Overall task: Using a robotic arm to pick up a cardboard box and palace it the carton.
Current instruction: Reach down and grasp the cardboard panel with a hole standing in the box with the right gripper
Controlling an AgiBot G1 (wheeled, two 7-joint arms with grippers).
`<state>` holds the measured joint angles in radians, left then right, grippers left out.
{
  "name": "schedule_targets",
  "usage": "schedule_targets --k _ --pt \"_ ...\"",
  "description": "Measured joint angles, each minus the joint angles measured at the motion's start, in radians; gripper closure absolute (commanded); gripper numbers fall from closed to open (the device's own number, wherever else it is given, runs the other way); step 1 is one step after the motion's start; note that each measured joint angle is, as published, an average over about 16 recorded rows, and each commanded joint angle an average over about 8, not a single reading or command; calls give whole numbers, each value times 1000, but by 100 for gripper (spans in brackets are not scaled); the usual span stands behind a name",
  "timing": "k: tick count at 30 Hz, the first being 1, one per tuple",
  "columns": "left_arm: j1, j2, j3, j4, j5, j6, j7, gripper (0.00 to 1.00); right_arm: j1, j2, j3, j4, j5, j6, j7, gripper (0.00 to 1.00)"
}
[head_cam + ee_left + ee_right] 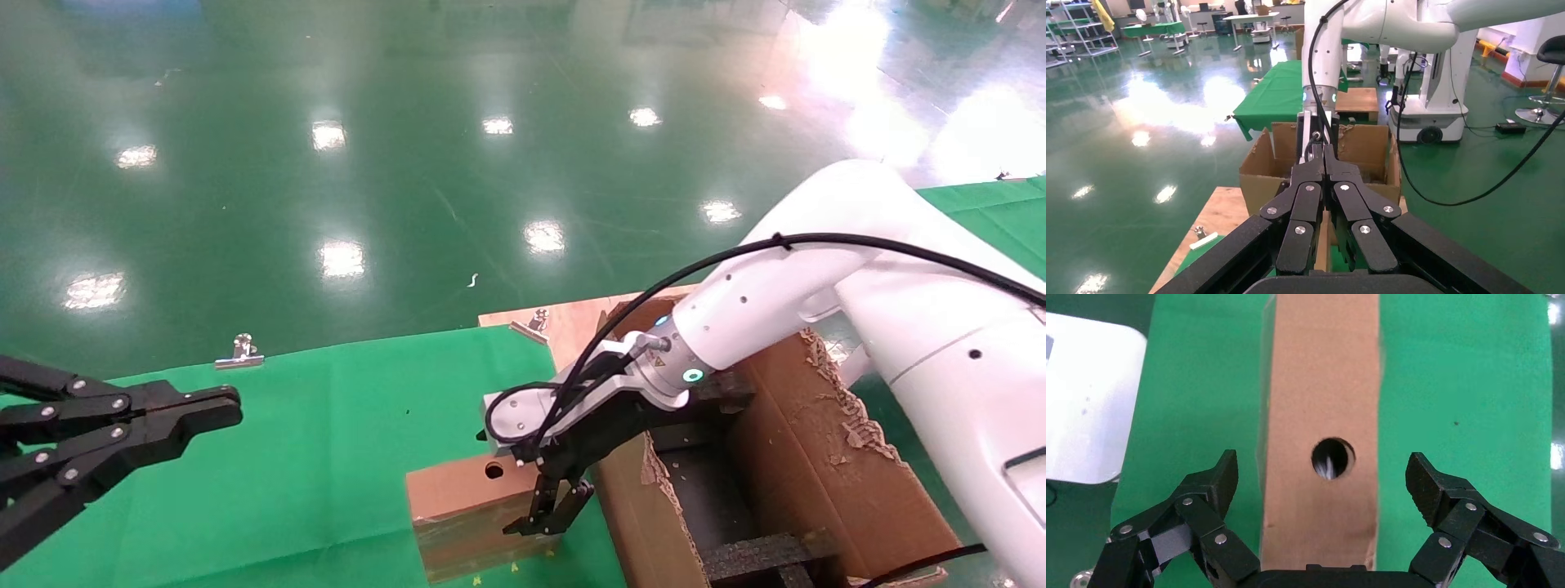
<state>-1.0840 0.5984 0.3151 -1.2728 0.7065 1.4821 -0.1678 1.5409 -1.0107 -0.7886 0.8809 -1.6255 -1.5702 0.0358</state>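
Take the large brown corrugated carton [809,465] as your landmark: the small brown holed cardboard box [458,498] lies just left of it on the green cloth-covered table [310,457]. Your right gripper [549,514] hangs over that box; your left gripper [216,408] sits well left.

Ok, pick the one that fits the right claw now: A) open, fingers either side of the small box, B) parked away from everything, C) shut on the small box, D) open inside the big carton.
A: in the right wrist view the right claw is open, one finger on each side of the cardboard box, not yet closed on it.
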Motion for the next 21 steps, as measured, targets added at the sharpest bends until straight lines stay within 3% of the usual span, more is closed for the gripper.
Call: schedule_targets --k 1,2,4,5,21 --pt "0 0 0 0 0 0 0 5 4 -4 -5 -5 -3 0 -4 58" --pt "0 0 0 0 0 0 0 0 7 -7 -9 -9 -4 -1 -7 70" --pt "0 0 0 0 0 0 0 0 11 -11 -15 -15 -7 -1 -12 95" --pt "0 0 0 0 0 0 0 0 13 -13 -17 -17 -7 -2 -14 100" --pt "0 0 0 0 0 0 0 0 10 -11 -16 -13 -4 -2 -14 100"
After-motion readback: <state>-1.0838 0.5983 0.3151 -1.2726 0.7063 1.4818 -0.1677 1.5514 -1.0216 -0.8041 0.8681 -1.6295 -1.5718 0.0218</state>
